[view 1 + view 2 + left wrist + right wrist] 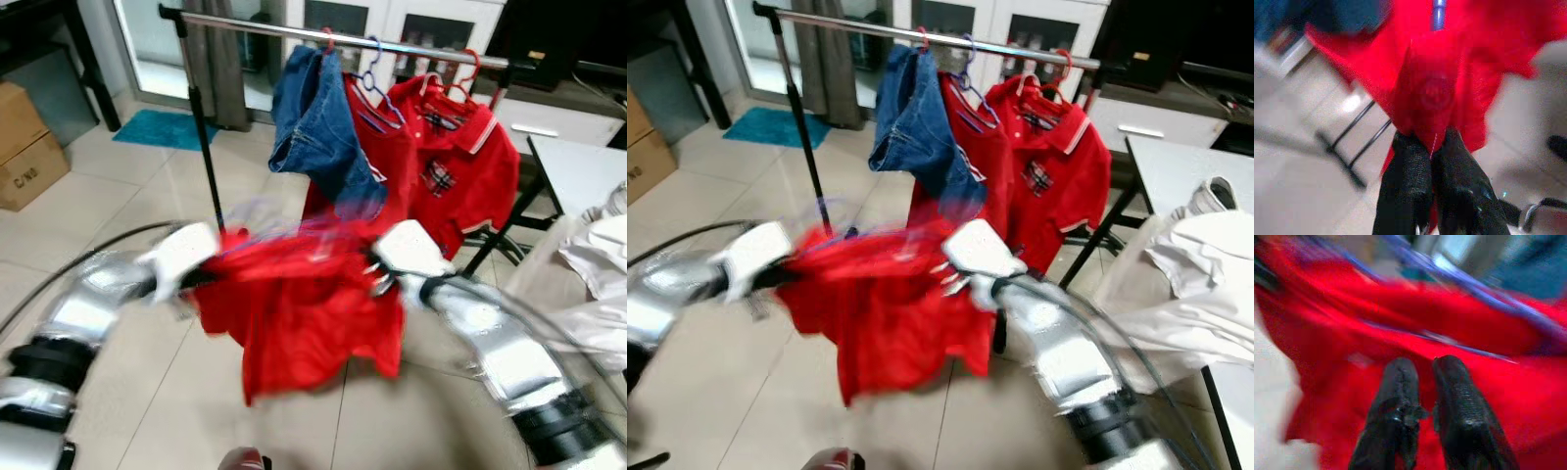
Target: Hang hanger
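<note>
Red shirt (294, 304) on a blue hanger (1459, 276), blurred, held below the clothes rail (255, 29), long axis 9 to 3 o'clock. Left pincer (1431, 147) pinches its 9 o'clock edge; right pincer (1422, 369), slightly open, is empty near its 3 o'clock side. Bare rail lies toward 10 o'clock; hung shirts (451, 157) crowd 1 o'clock.

A brown cardboard box (27, 147) sits on the pale tiled floor (118, 196) near a teal mat (165, 128). At the far side, crumpled white cloth (1205, 284) lies by a white surface (583, 171). Glass-fronted white cabinets (392, 24) stand behind.
</note>
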`<state>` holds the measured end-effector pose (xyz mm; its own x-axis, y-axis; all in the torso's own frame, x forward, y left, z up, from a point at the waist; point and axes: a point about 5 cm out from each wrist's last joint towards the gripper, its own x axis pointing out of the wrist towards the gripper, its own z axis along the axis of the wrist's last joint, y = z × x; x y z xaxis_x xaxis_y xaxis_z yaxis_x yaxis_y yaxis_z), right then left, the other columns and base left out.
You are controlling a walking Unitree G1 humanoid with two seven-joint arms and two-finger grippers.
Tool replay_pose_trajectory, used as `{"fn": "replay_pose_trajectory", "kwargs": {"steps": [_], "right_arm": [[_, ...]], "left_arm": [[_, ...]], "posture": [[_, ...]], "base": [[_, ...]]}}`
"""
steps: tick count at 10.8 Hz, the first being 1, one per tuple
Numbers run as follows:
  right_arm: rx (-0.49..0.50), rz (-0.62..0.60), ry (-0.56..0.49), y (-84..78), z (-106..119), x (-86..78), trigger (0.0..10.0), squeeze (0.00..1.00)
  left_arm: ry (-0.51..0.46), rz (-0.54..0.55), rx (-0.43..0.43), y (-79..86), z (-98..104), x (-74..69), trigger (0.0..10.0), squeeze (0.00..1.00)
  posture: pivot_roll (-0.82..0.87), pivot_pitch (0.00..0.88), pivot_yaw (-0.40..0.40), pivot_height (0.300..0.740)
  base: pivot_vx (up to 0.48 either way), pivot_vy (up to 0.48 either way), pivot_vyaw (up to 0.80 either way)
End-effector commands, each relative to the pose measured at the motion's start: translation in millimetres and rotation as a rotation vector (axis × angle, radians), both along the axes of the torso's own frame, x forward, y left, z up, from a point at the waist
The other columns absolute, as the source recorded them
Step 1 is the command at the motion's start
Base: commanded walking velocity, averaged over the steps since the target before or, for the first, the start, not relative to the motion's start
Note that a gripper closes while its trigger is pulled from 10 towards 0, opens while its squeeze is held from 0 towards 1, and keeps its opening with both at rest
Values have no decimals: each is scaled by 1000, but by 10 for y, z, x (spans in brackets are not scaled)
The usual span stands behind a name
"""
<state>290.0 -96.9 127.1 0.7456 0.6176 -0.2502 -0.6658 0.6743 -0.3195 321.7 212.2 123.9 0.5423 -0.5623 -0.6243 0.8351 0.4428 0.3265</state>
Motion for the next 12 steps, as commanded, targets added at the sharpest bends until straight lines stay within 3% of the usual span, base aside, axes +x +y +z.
{"fn": "replay_pose_trajectory", "kwargs": {"steps": [1,2,4,7,12], "right_arm": [[7,26,-23,-57,82,21,10000,1000],[54,140,-35,-109,227,2,10000,1000],[86,215,-61,-227,399,-8,10000,1000],[97,174,-96,-408,505,34,10000,1000],[250,113,-99,-786,742,37,10000,1000]], "left_arm": [[8,-64,9,-22,51,-24,0,0],[32,-119,47,4,39,-58,0,0],[-36,-157,23,-12,113,-34,0,0],[-43,-154,13,49,158,-47,0,0],[-27,-160,-25,369,406,-86,0,0]], "posture": [[173,22,-27,740],[172,20,-25,740],[168,20,-20,740],[167,20,-21,740],[180,19,-28,740]], "base": [[0,0,0],[0,0,0],[0,0,0],[0,0,0],[0,0,0]]}}
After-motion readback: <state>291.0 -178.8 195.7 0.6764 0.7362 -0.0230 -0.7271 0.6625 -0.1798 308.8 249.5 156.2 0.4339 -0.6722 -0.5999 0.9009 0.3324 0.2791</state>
